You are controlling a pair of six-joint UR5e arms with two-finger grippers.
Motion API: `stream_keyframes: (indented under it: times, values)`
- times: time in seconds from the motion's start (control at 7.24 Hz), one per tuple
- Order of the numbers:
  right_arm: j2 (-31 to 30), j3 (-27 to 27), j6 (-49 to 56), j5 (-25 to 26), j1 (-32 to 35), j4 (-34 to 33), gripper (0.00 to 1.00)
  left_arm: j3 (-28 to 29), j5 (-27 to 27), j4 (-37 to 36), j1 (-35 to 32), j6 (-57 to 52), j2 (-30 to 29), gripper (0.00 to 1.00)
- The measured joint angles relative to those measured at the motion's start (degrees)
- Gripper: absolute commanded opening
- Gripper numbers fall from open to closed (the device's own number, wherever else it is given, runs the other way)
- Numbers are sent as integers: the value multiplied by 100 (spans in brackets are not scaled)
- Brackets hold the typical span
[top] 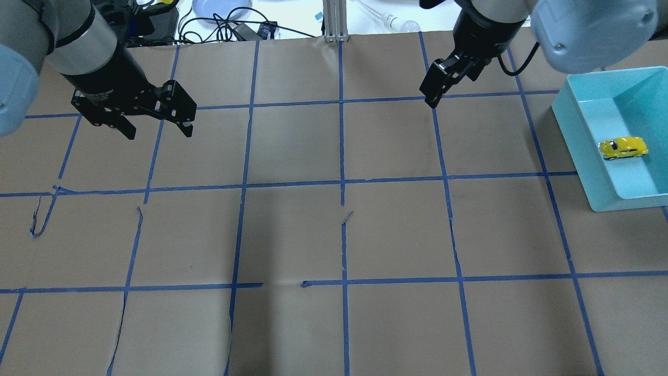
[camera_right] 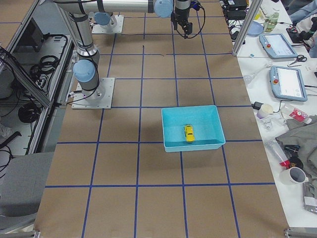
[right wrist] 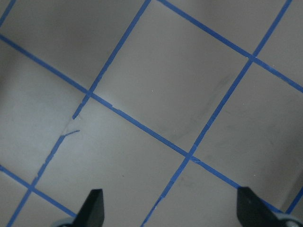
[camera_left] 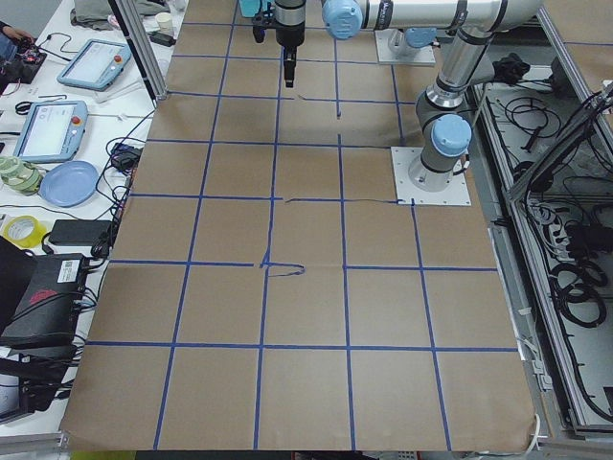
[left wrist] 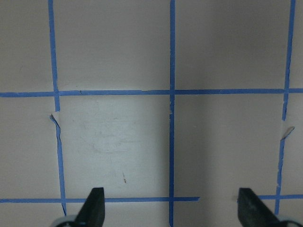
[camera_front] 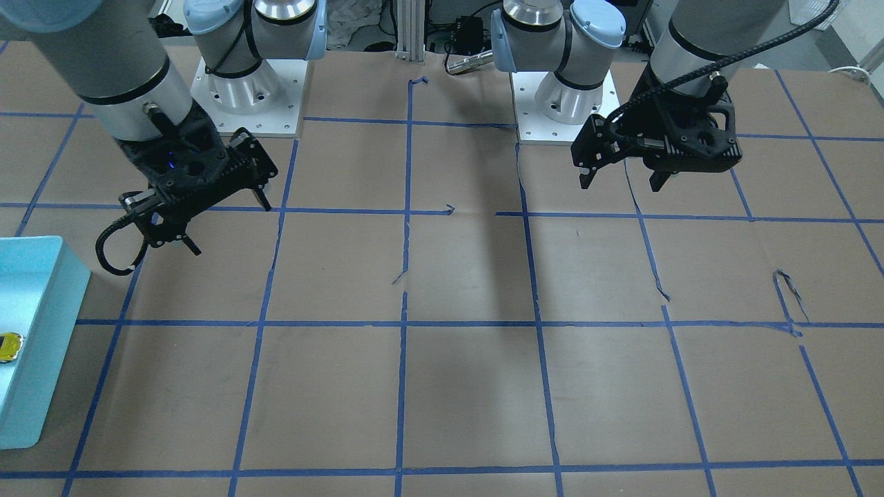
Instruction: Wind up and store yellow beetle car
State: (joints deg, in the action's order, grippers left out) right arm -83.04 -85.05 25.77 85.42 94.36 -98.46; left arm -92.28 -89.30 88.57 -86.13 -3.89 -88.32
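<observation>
**Operator:** Where's the toy, and what are you holding?

**Me:** Nothing. My right gripper (top: 432, 100) hangs over the bench (top: 334, 235) with its fingers spread wide. Its wrist camera shows only brown paper and blue tape between them. My left gripper (top: 159, 133) is just as open and empty, well away on the other side. The yellow beetle car (top: 623, 148) lies inside the teal bin (top: 584, 151) at my right end of the bench, with one end up against a long wall.

**Operator:** So it's stored?

**Me:** As it lies, I'd judge so. Whether its spring is wound, I can't tell from here. If the job is finished, the best thing is to keep both arms high and clear of the bin so I don't nudge it.

**Operator:** And if it needs winding?

**Me:** Then the right arm goes, since it is the nearer one. I'd come straight down inside the bin and turn my wrist so the fingers close across the car's narrow flanks, not nose to tail. I'd keep off the bin wall. The car is tiny and rounded and likely to squirt out, so I'd close slowly and low on the body, then lift straight up before bringing the left gripper in.
</observation>
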Motion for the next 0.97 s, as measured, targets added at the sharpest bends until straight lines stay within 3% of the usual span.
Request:
stream_keyframes:
  times: [0.28, 0.97]
  values:
    - [-185, -99, -1042, 83, 24, -225, 97, 0, 0, 2, 0, 0, 3, 100]
    - [-461, -342, -1976, 86, -220, -235, 100, -31, -6, 6, 29, -191, 16, 100]
